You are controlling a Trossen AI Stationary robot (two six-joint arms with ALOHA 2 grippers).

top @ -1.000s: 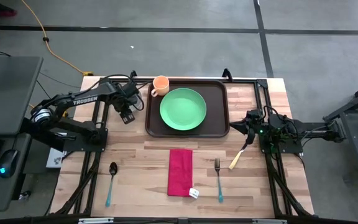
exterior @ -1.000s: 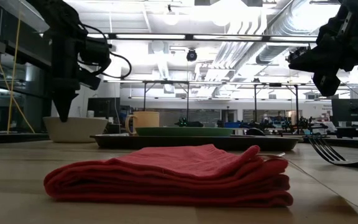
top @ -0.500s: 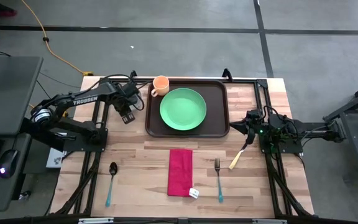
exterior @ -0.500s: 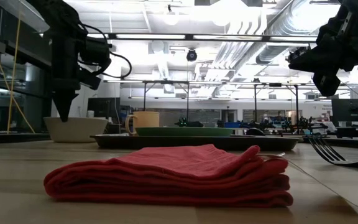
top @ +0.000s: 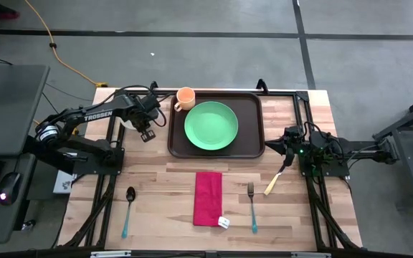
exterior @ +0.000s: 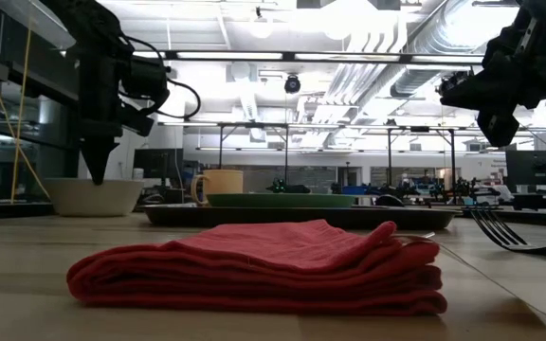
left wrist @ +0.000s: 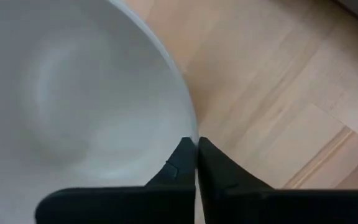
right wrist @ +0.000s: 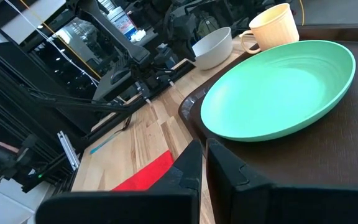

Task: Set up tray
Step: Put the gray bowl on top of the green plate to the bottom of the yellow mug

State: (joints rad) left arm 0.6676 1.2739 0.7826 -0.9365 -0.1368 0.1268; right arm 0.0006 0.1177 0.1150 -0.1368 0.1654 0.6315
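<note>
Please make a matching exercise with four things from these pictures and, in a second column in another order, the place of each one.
Things:
1. round green plate
2. pale orange mug
3. folded red cloth napkin
4. white round bowl

Places:
A. at the corner of the dark brown rectangular plastic tray
B. on the bare wooden table, between spoon and fork
C. rim between the left hand fingers
D. middle of the tray

Pairs: 1-D, 2-A, 3-B, 4-C

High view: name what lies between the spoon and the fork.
The folded red napkin lies between the spoon and the fork, apart from both, with bare wood either side. The high view shows this.
</note>
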